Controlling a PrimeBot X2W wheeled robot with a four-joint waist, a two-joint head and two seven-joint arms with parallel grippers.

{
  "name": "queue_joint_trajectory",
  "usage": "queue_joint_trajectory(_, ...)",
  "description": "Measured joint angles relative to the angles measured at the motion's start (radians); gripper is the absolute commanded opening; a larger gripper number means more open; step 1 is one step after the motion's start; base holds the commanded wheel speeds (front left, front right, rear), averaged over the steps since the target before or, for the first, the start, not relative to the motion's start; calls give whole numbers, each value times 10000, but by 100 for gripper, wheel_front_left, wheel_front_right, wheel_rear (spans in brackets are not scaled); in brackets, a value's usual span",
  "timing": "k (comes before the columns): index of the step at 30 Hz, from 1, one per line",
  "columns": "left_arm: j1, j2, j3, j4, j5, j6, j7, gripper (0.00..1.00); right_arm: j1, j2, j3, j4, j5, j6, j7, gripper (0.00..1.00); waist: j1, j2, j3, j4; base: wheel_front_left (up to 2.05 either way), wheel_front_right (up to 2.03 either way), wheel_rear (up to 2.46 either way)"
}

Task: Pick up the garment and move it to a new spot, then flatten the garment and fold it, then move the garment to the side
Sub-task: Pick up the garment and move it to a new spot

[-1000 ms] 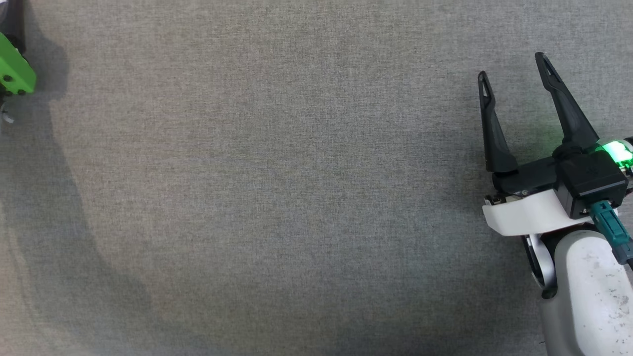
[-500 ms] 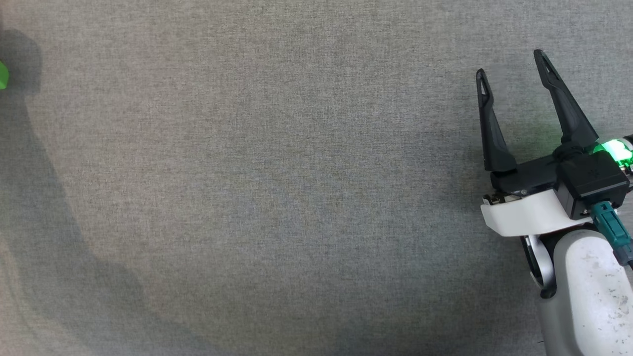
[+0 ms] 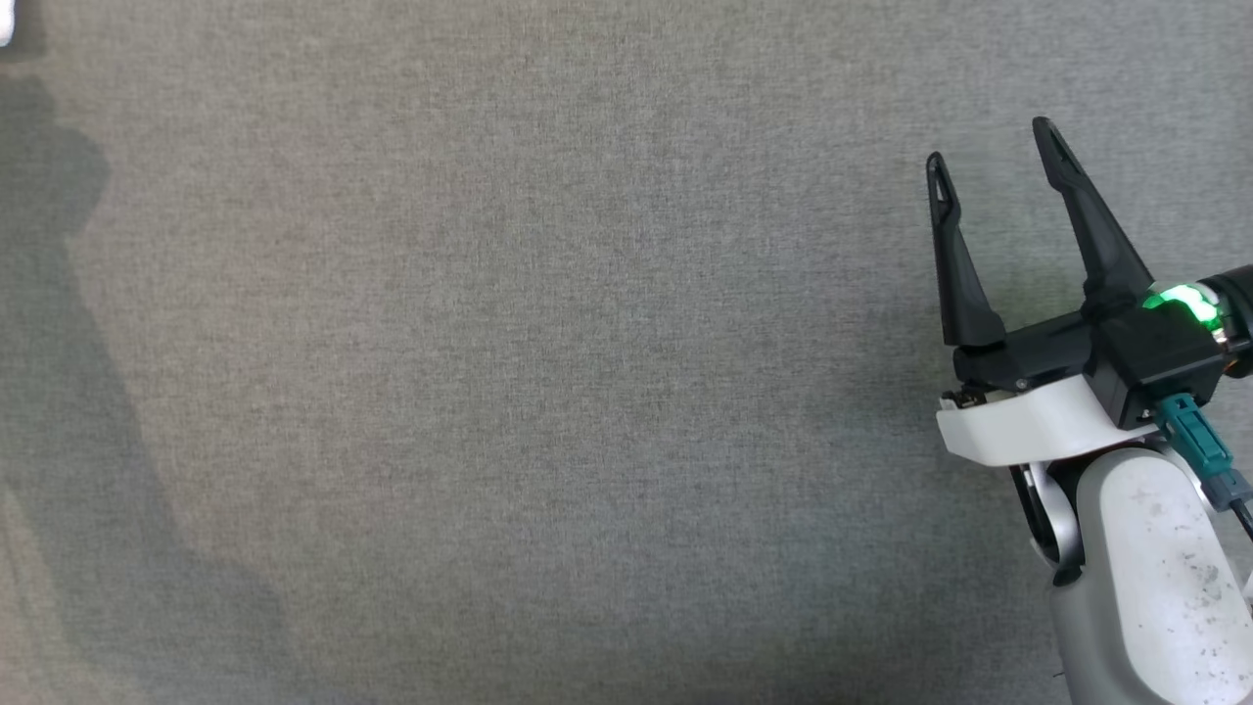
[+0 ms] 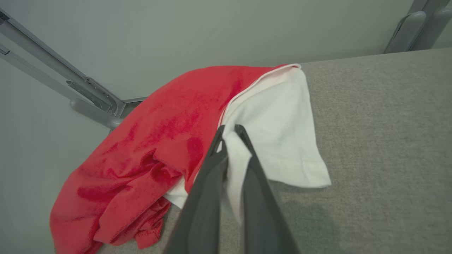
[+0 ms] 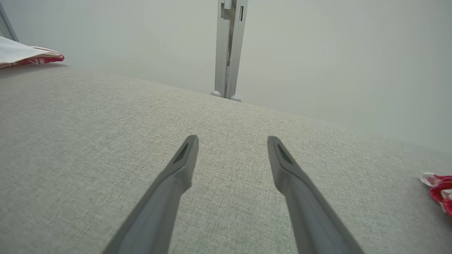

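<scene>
The garment [image 4: 169, 141] is red with a white part, bunched at the corner of the grey fabric table [image 4: 381, 134], its red side hanging over the edge. My left gripper [image 4: 229, 129] is shut on a fold of the white cloth, which shows between the two dark fingers. In the right wrist view the garment [image 5: 21, 54] shows as a white and red scrap at the far left. My right gripper [image 3: 989, 140] stands open over the bare table at the right, nothing between its fingers; it appears the same in its own wrist view [image 5: 232, 138].
A second red and white piece of cloth [image 5: 439, 190] lies at the right edge of the right wrist view. A metal frame post [image 5: 227, 49] stands behind the table's far edge, and slanted frame bars [image 4: 70, 84] stand by the garment's corner. Pale walls enclose the table.
The green part of the left arm has slid out of the head view's left edge. The right gripper sits slightly lower and further left in that view, still open.
</scene>
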Motion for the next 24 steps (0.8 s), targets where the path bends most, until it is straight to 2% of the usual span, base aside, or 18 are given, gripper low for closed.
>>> queue_joint_trajectory(7, -320, 610, -894, -911, 167, 0, 104, 0, 11, -2, 50, 917, 658, 0, -497, 100, 0, 0, -998, -195, 0, 0, 0)
queue_joint_trajectory(14, -851, 876, -1712, -2286, 276, 0, 631, 0, 199, -2, 69, 1820, 1365, 0, -880, 100, -1, 0, -2154, -480, 0, 0, 0)
queue_joint_trajectory(19, -1276, 803, -2094, -3292, 349, 0, 922, 0, 399, -2, 121, 2343, 1875, 0, -988, 100, -1, 0, -2992, -769, 0, 0, 0)
queue_joint_trajectory(24, -1888, 127, -2426, -4441, 504, 0, 1003, 0, 511, -2, 61, 2508, 2261, 0, -1026, 100, -2, 0, -3822, -1213, 0, 0, 0)
